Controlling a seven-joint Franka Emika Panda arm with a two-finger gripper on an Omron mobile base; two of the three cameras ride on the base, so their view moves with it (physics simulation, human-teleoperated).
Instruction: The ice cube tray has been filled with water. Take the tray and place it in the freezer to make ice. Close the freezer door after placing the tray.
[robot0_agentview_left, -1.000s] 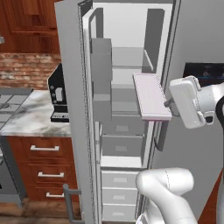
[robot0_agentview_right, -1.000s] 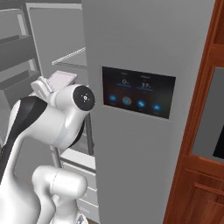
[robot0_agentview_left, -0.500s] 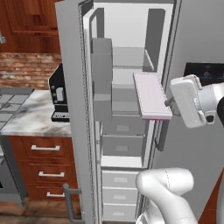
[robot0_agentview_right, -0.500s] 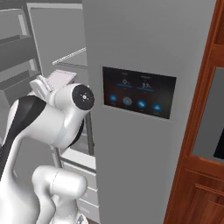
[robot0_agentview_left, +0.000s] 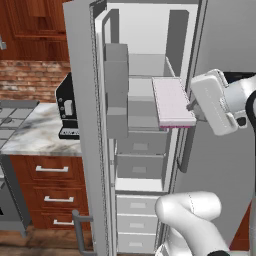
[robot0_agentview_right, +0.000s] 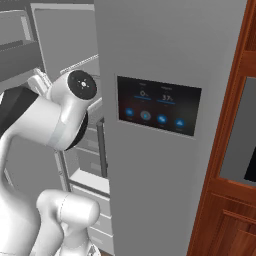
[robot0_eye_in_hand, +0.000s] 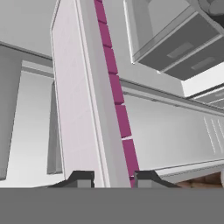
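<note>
ice cube tray (robot0_agentview_left: 172, 101): thin flat pale pink slab with a darker pink edge, held level at the mouth of the open freezer (robot0_agentview_left: 145, 75), above a shelf.
handling: by its look stiff and light, but said to hold water, so any tilt would likely spill; best kept flat and moved slowly.
hold: the gripper (robot0_eye_in_hand: 109, 178) is clamped on the tray's long side near one corner, one fingertip on each face; a firm pinch at that edge seems the sensible place.
freezer door (robot0_agentview_left: 82, 120): swung wide open, bins on its inner side.
left base view: shows tray, shelves, drawers and the counter (robot0_agentview_left: 30, 135) beyond.
hand view: shows the fingertips gripping the edge and the pink rim (robot0_eye_in_hand: 116, 87) close up.
right base view: shows the touch panel (robot0_agentview_right: 159, 105) on the neighbouring door.
</note>
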